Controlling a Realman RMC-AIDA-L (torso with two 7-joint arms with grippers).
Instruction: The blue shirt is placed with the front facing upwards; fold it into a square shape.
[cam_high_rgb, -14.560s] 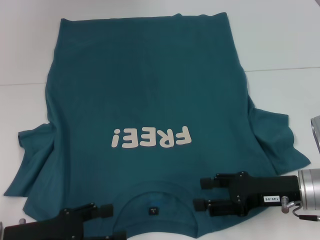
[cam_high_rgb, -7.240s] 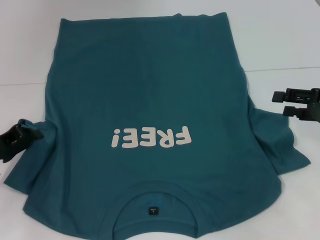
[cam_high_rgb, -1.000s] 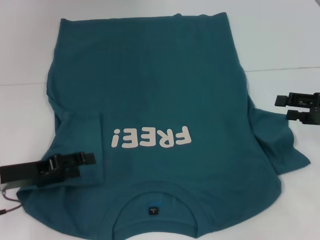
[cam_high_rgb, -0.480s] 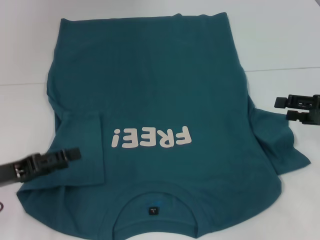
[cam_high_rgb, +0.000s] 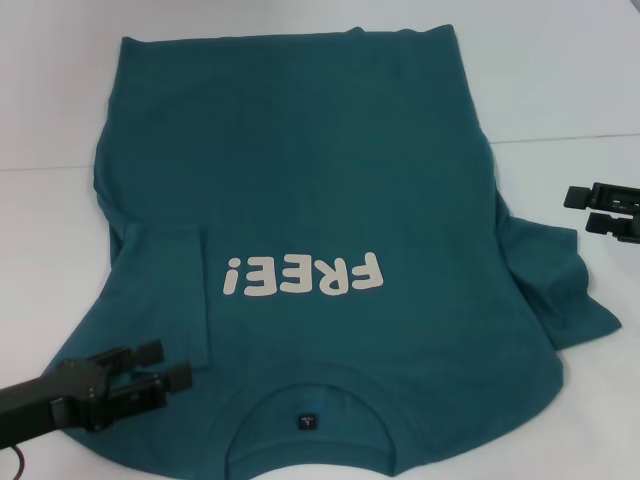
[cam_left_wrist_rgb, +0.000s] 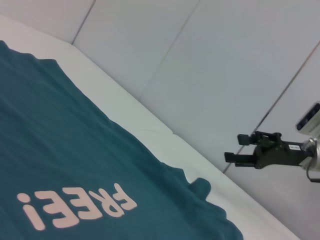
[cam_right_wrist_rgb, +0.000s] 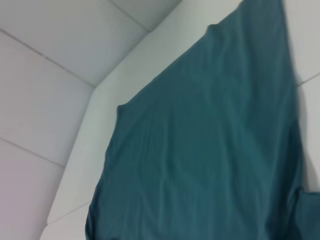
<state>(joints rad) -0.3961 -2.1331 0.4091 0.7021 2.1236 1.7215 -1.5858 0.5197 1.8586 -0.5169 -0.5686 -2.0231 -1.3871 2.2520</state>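
The big teal-blue cotton shirt (cam_high_rgb: 310, 180) runs off the near edge of the head view, so its collar side is cut off. The small dark label (cam_high_rgb: 305, 422) is too tiny to read. The black right gripper (cam_high_rgb: 598, 211) is cut off too.

One blue shirt (cam_high_rgb: 320, 200) lies spread on one white table (cam_high_rgb: 560, 80), and it carries one line of cream lettering (cam_high_rgb: 303, 275), four letters and an exclamation mark. There is one small dark label (cam_high_rgb: 305, 421) inside its one round collar (cam_high_rgb: 310, 385). Two black grippers are in sight: the left gripper (cam_high_rgb: 170, 365) and the right gripper (cam_high_rgb: 578, 209).
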